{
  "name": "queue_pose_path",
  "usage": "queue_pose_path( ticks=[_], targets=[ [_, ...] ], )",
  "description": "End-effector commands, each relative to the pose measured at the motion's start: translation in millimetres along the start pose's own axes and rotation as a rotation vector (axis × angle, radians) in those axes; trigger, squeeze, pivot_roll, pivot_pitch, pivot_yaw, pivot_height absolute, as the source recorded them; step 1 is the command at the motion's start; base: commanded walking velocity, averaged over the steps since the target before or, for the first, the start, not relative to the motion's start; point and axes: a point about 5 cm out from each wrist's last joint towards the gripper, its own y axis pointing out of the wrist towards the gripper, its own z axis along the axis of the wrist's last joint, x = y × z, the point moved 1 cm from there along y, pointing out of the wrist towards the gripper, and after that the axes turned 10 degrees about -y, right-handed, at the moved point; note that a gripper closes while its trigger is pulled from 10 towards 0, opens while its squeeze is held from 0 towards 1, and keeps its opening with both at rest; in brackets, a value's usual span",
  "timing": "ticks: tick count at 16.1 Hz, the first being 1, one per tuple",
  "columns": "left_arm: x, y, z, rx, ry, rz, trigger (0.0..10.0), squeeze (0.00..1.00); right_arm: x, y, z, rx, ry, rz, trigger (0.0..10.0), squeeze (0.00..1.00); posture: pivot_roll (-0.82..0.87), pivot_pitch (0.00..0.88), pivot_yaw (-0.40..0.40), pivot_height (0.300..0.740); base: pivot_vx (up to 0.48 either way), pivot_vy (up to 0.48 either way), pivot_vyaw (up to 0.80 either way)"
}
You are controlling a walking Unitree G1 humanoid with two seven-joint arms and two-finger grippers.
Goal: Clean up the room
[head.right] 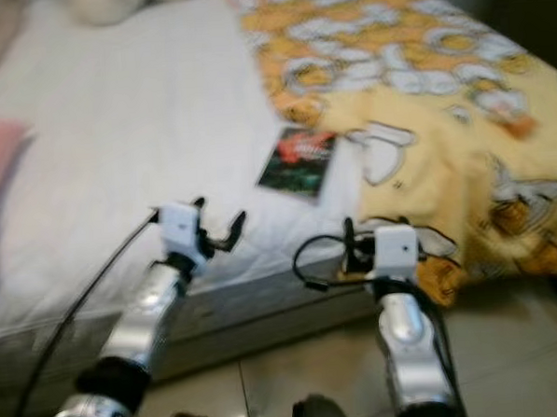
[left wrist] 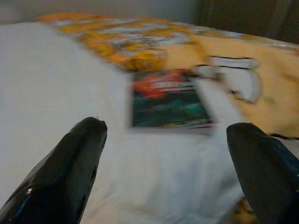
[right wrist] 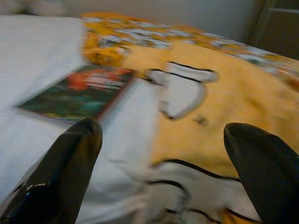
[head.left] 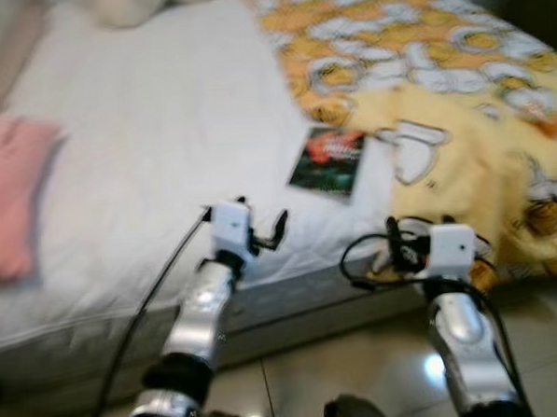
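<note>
Bed with a book, both tools raised at its near edge.

On the left, a pink pillow [head.left: 11, 194] lies on the white bed [head.left: 144, 131]. The left tool [left wrist: 168, 172] is released, its fingers wide apart, above the near edge of the bed. The dark book [head.left: 327, 161] lies flat on the sheet beyond it, just beside the yellow patterned blanket [head.left: 440, 79]. The right tool [right wrist: 173, 172] is released too, over the blanket's near edge.

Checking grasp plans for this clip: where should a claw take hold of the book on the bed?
Probably the book's near edge, approached from the robot's side. It lies flat on the white sheet, so one finger would have to slide under that edge.
</note>
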Motion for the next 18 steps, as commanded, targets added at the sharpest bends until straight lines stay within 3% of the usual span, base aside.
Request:
queue_pose_path(
  ticks=[1,5,8,16,18],
  targets=[
    [-3.0,0.7,0,-0.009,0.018,0.009,10.0,0.0,1.9,-2.0,-4,-0.018,0.009,-0.011,10.0,0.0,0.0,0.0,-0.011,0.704,0.0,0.0,-0.77],
    [-6.6,3.3,-2,-0.028,-0.073,0.048,10.0,0.0,6.1,-1.1,-5,-0.025,-0.033,-0.045,10.0,0.0,-0.01,0.0,-0.011,0.704,0.195,0.0,-0.39],
    [-8.8,6.8,-2,-0.033,-0.059,0.09,10.0,0.0,3.2,2.8,-1,-0.009,-0.005,-0.03,10.0,0.0,-0.01,0.0,-0.008,0.717,0.48,0.0,-0.14],
    [-1.5,11.5,-1,-0.037,-0.046,0.061,10.0,0.0,3.7,-4.7,-7,-0.029,-0.022,-0.031,10.0,0.0,-0.02,0.0,0.0,0.74,0.48,0.0,-0.32],
    [-5.8,13.2,-9,-0.084,-0.034,0.127,10.0,0.0,1.5,-8.2,-8,-0.036,-0.019,-0.014,10.0,0.0,-0.03,0.0,-0.001,0.74,0.48,0.0,0.0]
  ],
)
